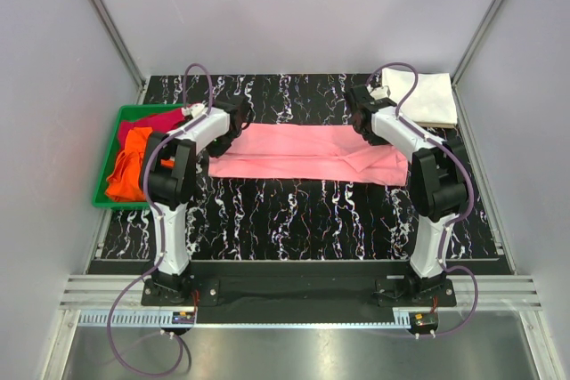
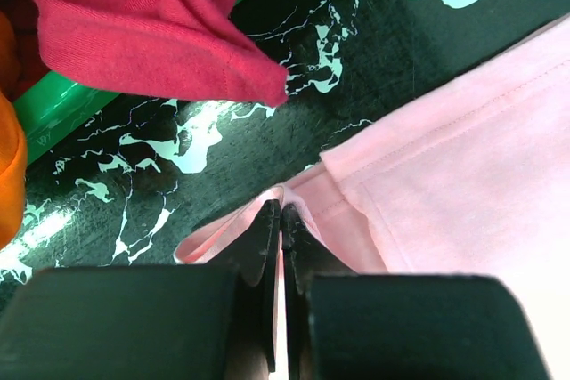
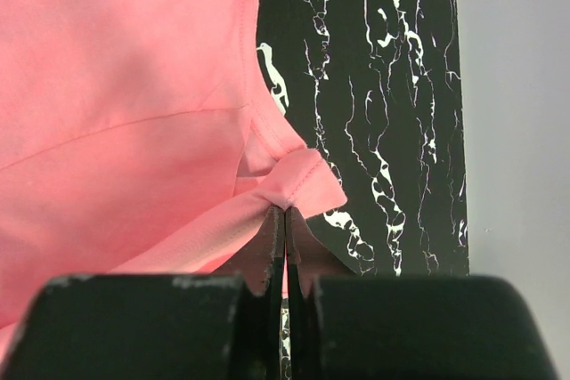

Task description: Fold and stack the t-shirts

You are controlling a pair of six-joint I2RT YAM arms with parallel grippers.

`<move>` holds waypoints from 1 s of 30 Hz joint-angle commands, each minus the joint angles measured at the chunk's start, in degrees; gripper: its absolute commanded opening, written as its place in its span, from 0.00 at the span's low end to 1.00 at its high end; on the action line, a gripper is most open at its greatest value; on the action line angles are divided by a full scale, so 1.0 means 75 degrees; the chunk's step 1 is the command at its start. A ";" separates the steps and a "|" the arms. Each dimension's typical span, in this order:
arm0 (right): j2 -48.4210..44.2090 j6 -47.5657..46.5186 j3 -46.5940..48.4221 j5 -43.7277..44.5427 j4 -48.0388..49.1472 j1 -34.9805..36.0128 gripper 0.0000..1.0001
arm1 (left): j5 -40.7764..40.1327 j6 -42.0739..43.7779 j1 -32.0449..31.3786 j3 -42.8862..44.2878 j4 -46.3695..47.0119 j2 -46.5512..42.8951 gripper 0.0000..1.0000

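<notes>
While left claw (image 2: 281,213) and right claw (image 3: 285,214) pinch hems, soft pink t-shirt (image 1: 303,153), long rectangle.

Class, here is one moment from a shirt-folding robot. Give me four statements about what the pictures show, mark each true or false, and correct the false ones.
1. The pink t-shirt lies spread on the table between the two arms. True.
2. The left end effector is open and holds nothing. False: it is shut on an edge of the pink t-shirt.
3. The white t-shirt lies in the green tray. False: it lies at the table's far right corner; the tray holds the orange t-shirt and the magenta-red t-shirt.
4. The right end effector is shut on a bunched bit of the pink t-shirt. True.
</notes>
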 commanded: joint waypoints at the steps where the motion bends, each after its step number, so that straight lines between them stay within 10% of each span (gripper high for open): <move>1: -0.0016 0.0087 0.0116 0.0378 -0.0070 -0.0099 0.00 | -0.0498 0.0006 0.0074 0.0373 -0.0079 0.0091 0.05; 13: 0.0030 0.0216 0.0280 -0.0242 -0.0070 -0.0099 0.00 | -0.1201 0.0240 0.0074 0.0502 -0.0231 -0.0305 0.33; 30: 0.0358 0.0111 0.0737 -0.0196 -0.0093 -0.0099 0.00 | -0.0416 0.1424 -0.0571 0.0326 0.0483 -0.0729 0.40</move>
